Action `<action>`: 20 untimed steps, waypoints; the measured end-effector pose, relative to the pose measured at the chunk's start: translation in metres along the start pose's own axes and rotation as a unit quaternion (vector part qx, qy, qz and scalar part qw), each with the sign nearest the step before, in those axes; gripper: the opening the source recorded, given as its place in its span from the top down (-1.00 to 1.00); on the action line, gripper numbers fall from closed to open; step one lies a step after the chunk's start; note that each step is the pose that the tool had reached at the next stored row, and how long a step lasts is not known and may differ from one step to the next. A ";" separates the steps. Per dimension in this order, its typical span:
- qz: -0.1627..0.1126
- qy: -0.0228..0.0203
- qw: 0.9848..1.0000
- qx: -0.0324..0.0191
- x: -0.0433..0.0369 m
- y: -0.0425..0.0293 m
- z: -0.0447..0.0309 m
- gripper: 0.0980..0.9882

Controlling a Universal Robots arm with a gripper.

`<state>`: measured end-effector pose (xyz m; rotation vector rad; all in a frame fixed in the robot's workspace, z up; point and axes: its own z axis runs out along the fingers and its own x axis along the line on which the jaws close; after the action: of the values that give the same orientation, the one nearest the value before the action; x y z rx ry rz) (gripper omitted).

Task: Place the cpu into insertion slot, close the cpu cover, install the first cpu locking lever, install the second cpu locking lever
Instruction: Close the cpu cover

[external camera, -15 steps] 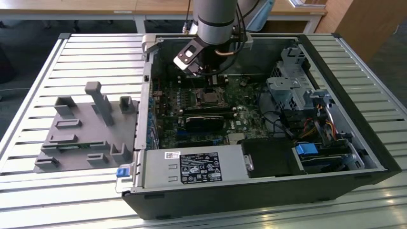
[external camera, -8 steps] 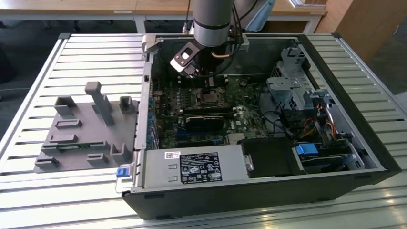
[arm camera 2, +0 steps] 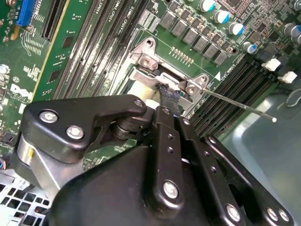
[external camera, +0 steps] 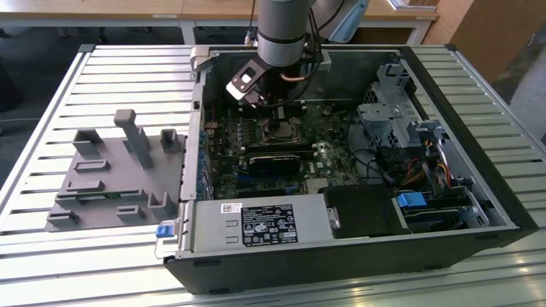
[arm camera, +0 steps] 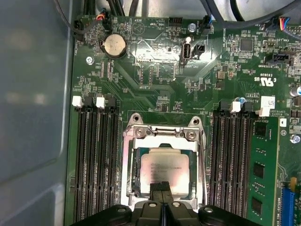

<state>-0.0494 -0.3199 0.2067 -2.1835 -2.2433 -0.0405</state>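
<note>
Below the claw [arm camera: 162, 189] lies a square, dull-silver cpu [arm camera: 164, 167].

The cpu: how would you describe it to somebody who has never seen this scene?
In the open computer case, look at the green motherboard. Between its two groups of long black slots sits the silver cpu cover; the cpu is the dull silver-grey square in its window.

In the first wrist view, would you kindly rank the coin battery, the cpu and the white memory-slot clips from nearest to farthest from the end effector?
Measured from the end effector:
1. cpu, directly beneath it.
2. white memory-slot clips, out to either side, past the cpu.
3. coin battery, farthest, well beyond the clips.
</note>
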 end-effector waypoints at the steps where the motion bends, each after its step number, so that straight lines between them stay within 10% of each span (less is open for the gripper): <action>1: 0.000 0.000 1.000 0.000 0.0000 -0.0001 0.0007 0.98; 20: 0.000 0.001 1.000 -0.001 0.0002 0.0060 0.0032 0.98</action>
<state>-0.0434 -0.3195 0.2035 -2.1833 -2.2430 -0.0431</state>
